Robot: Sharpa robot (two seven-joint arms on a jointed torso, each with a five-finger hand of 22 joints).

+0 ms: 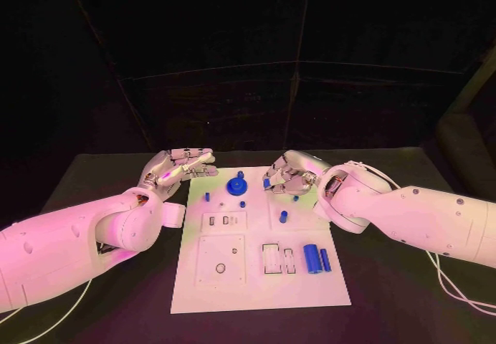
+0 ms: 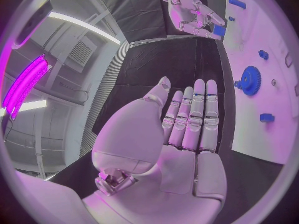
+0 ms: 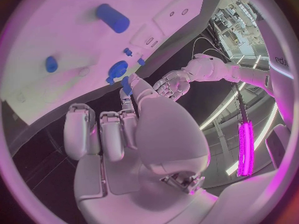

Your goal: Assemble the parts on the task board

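You are holding a small blue plastic peg (image 1: 266,183) pinched in the right hand (image 1: 288,177) at the white flat task board's (image 1: 259,287) twelve o'clock edge, so be carrying it left and nearer, toward the small slotted plate, while the left hand (image 1: 178,166) is waiting with fingers straight, side by side, holding nothing.

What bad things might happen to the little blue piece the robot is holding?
1. The right robot hand pinches a small blue part only at its fingertips, above the task board; it may slip and drop.
2. The blue gear and small blue pegs stand close by, so the hand might bump them.
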